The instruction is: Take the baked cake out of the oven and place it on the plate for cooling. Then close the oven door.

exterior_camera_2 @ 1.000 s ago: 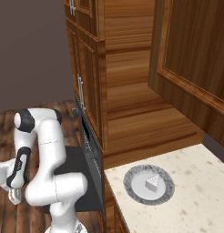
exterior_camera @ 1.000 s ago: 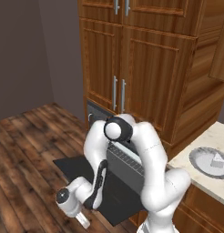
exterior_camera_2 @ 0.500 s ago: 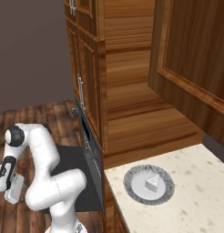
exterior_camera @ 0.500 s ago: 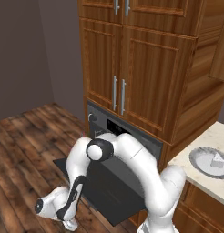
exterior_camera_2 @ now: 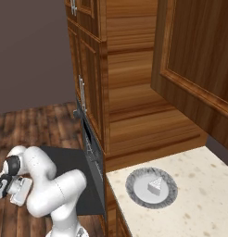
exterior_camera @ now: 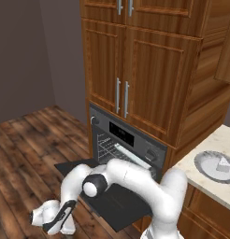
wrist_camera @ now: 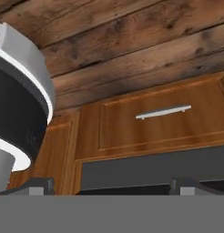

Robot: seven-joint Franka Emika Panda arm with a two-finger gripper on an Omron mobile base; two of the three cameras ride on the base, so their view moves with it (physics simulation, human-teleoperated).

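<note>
- Up on the counter, well away to the right of our gripper [exterior_camera: 46, 223], the cake [exterior_camera_2: 155, 186] already sits on the plate [exterior_camera_2: 134, 178], so we judge the first half of the task done.
- What remains is the oven door [exterior_camera: 118, 205], which lies folded flat and open in front of the oven [exterior_camera: 128, 151]; we take closing it to be the step in hand.
- We have the gripper low, close to the wooden floor [exterior_camera: 23, 154], below and to the left of the open door's outer edge.
- Its fingers are spread wide and carry nothing; in the hand view the two tips stand far apart at the bottom, with a wooden drawer front [wrist_camera: 155, 120] and its silver handle [wrist_camera: 163, 112] ahead of them.
- Our arm folds steeply: from the base it arches over the door, bends at a dark joint [exterior_camera: 91, 186] above the door's left part, then drops to the hand near the floor.
- From the right side we see the hand [exterior_camera_2: 15, 187] tucked against the arm's own link, left of the door.
- Next, we reckon, the gripper must get under the door's free edge and push it up towards the oven front.
- We would watch that the folded arm itself clears the door's swing; whether the hand is under the edge yet, we cannot tell.
</note>
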